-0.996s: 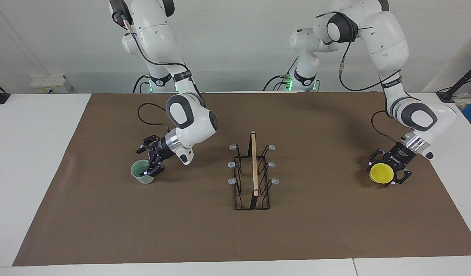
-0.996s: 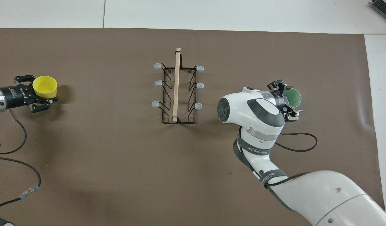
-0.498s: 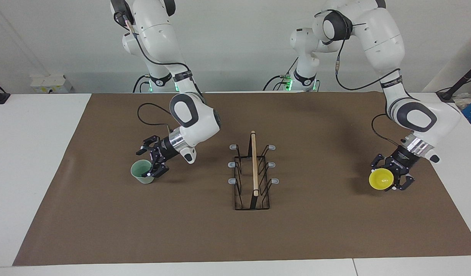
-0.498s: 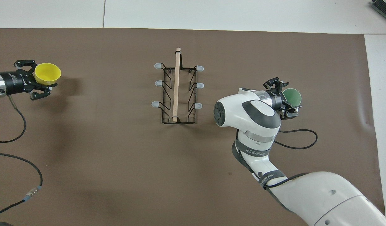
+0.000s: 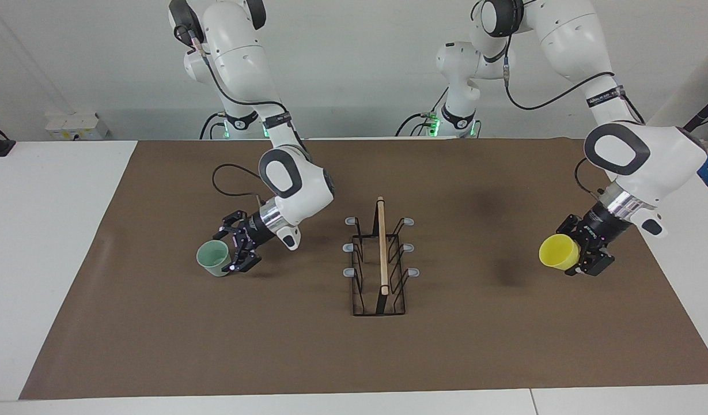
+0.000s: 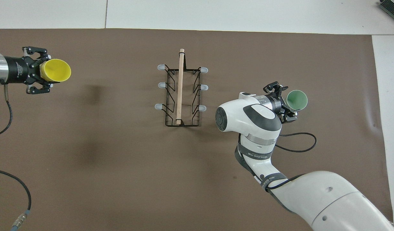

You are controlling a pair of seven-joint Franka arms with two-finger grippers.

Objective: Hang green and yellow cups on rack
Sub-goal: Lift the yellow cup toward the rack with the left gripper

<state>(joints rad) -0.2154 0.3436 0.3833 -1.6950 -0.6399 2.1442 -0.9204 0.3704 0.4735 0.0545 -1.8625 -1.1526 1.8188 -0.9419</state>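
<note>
The black wire rack [image 5: 381, 262] with its wooden top bar stands mid-mat; it also shows in the overhead view [image 6: 180, 93]. My left gripper [image 5: 571, 255] is shut on the yellow cup [image 5: 557, 252] [image 6: 57, 70] and holds it in the air over the mat at the left arm's end. The cup is tilted, mouth up and toward the rack. The pale green cup [image 5: 213, 257] stands on the mat toward the right arm's end [image 6: 297, 100]. My right gripper [image 5: 234, 256] is low at the cup's rack-side rim and is still open.
A brown mat [image 5: 307, 351] covers most of the white table. A black cable [image 6: 296, 144] from the right arm loops above the mat beside the green cup, nearer to the robots. Another cable [image 6: 11, 179] loops at the left arm's end.
My left gripper has risen with the yellow cup and tilted it, mouth up and toward the rack. My right gripper has turned a little at the green cup, which has hardly moved.
</note>
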